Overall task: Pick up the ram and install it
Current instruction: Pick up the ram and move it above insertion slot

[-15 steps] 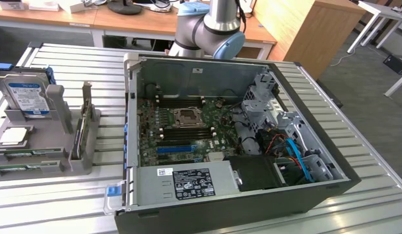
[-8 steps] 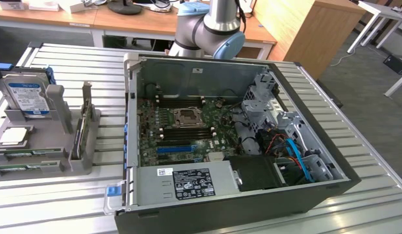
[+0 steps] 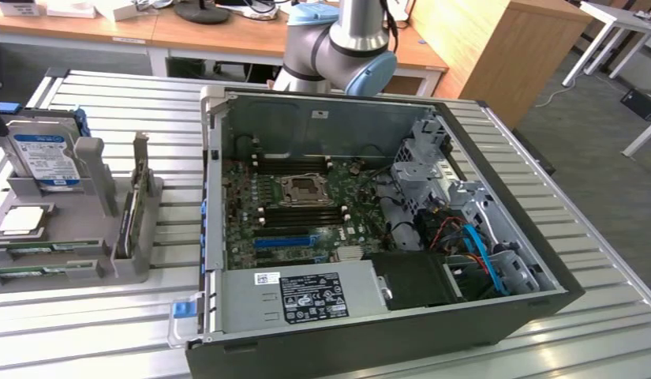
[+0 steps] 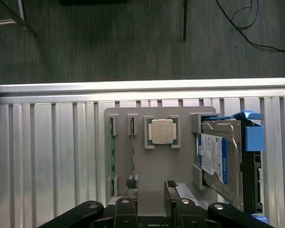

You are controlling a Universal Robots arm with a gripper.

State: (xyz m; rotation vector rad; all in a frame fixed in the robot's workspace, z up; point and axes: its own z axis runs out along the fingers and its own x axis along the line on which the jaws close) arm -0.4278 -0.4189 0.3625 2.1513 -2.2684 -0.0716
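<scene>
The ram [image 3: 46, 271] stands on edge in the grey holder [image 4: 156, 164] at the exterior view's left, its long axis running left to right. The gripper [image 4: 150, 186] has its fingers spread.

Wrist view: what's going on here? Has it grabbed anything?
Nothing is grabbed yet. The arm's pincer hangs open above the gray parts holder, one fingertip close to the ram. The ram sits in its holder slot, with a second stick, a CPU and a hard drive alongside. The open PC case stands to the exterior view's right of the holder, its motherboard exposed.
</scene>
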